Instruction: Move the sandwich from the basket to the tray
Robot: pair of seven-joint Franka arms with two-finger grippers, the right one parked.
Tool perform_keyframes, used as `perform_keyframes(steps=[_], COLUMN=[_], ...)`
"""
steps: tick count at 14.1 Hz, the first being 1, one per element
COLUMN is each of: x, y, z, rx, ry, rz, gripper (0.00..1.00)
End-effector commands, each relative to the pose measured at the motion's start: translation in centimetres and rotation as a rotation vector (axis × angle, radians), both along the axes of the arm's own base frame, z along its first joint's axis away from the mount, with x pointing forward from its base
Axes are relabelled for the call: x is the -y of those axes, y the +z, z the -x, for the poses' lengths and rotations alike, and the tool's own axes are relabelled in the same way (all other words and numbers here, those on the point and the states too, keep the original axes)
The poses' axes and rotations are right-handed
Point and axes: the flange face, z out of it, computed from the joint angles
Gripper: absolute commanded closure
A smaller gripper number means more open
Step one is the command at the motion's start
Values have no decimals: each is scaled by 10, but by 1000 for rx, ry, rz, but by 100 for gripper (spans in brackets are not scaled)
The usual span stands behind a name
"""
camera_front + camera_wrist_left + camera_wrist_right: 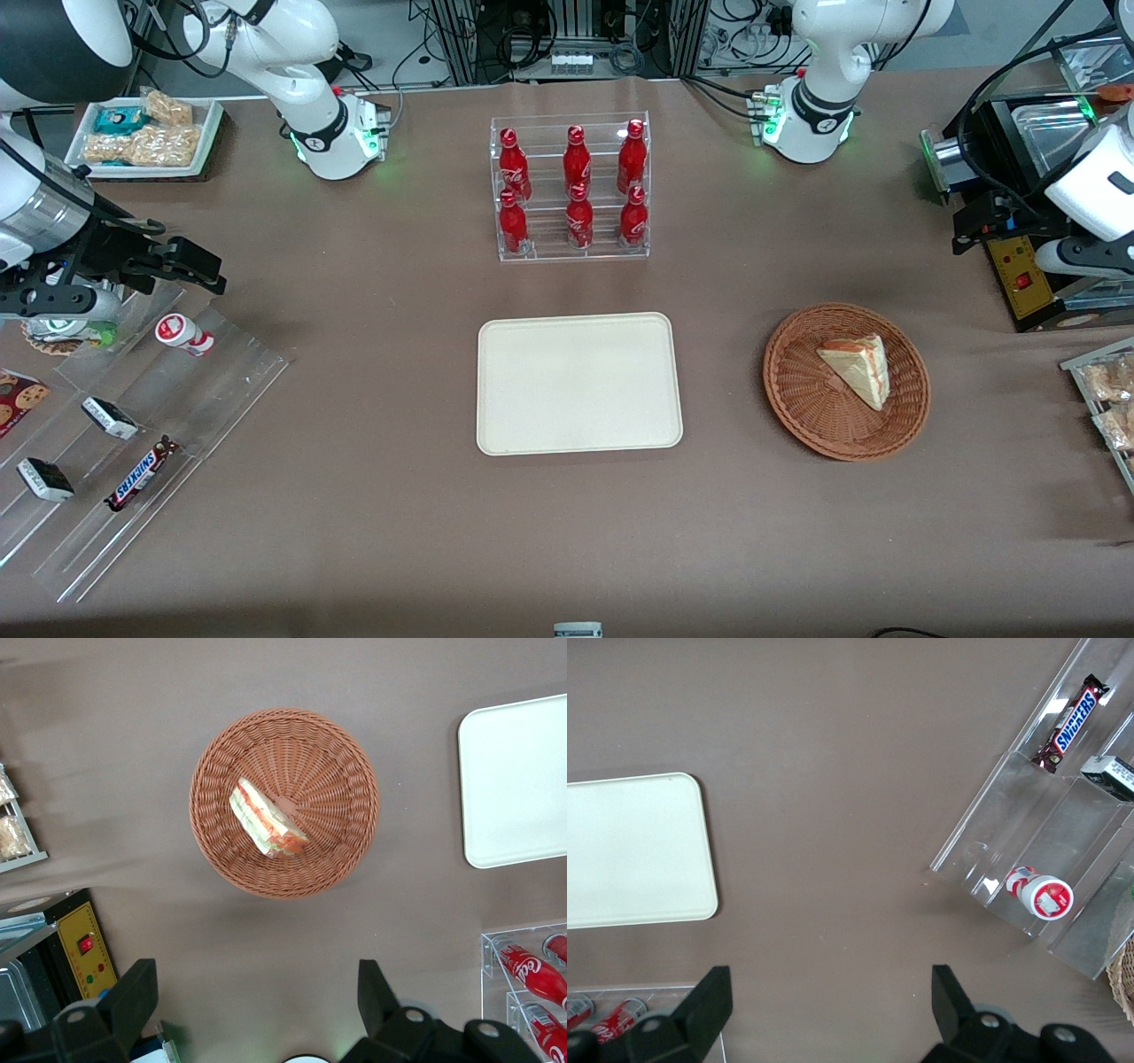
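Jaws [251, 1005] of mine hang spread wide and empty, high above the table [567, 532], with nothing between the fingers [133, 997]. Nearest the front camera among the task's things, at much the same depth as each other, lie the tray [580, 383] and the basket [846, 381]. The tray is bare, with no food on it. The basket sits toward my working end of the table, well apart from the tray, and the sandwich [858, 367] rests inside it on the woven floor, its striped cut side turned up and outward. From my wrist I look straight down on the basket [283, 803] with the sandwich [266, 819] lying near its middle. Farther from the front camera stands a clear rack of red bottles [571, 186]. By my reckoning nothing of the job is done yet: the descent, the grasp, the lift, the carry across and the set-down on the tray are all left
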Motion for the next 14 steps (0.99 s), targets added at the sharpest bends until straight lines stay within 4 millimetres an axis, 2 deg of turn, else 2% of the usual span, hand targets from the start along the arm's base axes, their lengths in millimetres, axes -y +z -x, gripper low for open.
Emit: perform_keyframes(steps=[1, 9, 12, 14], x=[0, 0, -1, -6], y=[0, -2, -28, -55], z=[0, 1, 2, -4], rx=[-16, -25, -71, -78], ry=[12, 7, 13, 22], rz=[2, 0, -4, -3], gripper=[0, 0, 0, 0])
